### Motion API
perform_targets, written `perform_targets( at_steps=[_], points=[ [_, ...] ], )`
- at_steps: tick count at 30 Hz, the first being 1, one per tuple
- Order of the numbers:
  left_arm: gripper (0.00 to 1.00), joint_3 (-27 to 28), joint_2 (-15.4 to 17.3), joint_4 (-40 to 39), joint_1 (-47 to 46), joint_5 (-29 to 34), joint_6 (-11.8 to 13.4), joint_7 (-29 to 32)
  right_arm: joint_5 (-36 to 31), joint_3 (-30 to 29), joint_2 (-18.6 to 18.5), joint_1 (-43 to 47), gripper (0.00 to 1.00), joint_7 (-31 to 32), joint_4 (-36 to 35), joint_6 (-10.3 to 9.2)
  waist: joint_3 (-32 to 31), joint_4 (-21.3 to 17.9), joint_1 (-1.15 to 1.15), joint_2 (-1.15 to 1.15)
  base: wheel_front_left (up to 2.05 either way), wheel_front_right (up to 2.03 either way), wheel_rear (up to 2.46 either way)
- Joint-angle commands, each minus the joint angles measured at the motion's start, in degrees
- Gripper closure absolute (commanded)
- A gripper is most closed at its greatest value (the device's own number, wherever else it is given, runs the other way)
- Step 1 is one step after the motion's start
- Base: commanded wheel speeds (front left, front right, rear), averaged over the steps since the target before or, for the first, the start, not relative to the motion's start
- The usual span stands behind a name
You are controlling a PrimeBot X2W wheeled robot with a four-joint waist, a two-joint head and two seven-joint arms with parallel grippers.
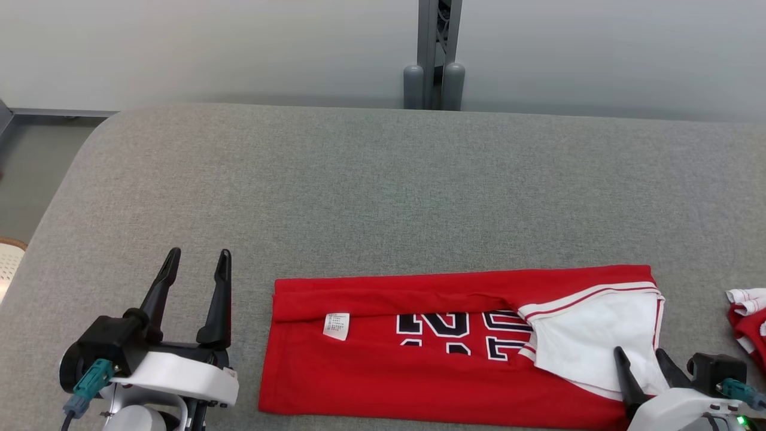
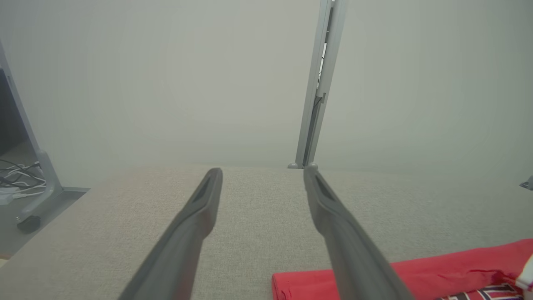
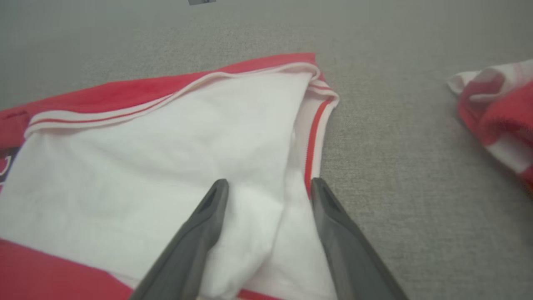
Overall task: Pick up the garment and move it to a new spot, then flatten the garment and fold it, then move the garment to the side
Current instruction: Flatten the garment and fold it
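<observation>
The garment (image 1: 419,353) is a red jersey with black and white lettering, white sleeves and a small white label, lying folded into a long strip on the grey padded table (image 1: 383,191). My left gripper (image 1: 197,260) stands open just left of the garment's left end, holding nothing. In the left wrist view the gripper (image 2: 262,175) hovers over bare table with the garment's red edge (image 2: 437,271) at the lower right. My right gripper (image 1: 639,354) is open over the white sleeve part (image 3: 158,154) at the garment's right end; in the right wrist view the gripper (image 3: 270,185) is empty.
A second red and white cloth (image 1: 748,320) lies bunched at the table's right edge, also in the right wrist view (image 3: 495,112). A grey post (image 1: 438,54) stands behind the table against the pale wall. Floor and cables (image 2: 16,175) lie off the table's left side.
</observation>
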Motion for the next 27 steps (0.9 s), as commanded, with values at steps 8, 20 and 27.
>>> perform_targets(
  at_steps=[8, 20, 27],
  points=[
    [0.0, 0.26, 0.13, 1.1, -2.07, 0.03, -0.75, -0.55, 0.13, -1.45, 0.3, -2.15, 0.0, -1.8, 7.76, -0.09, 0.8, -0.2, 0.0, 0.0, 0.0, 0.0, 0.0],
    [0.0, 1.34, -0.08, 1.62, -1.91, -0.01, -0.81, -0.79, 7.49, 2.41, 0.36, -3.4, 1.0, -4.67, 10.76, -0.1, 1.24, -1.91, 0.0, 0.0, 0.0, 0.0, 0.0],
    [0.0, 1.74, -0.04, 1.3, -2.07, 0.33, -1.07, -0.89, 8.87, -2.99, -2.94, -3.38, 1.0, -7.28, 9.78, -0.21, 1.45, -4.08, 0.0, 0.0, 0.0, 0.0, 0.0]
  ],
)
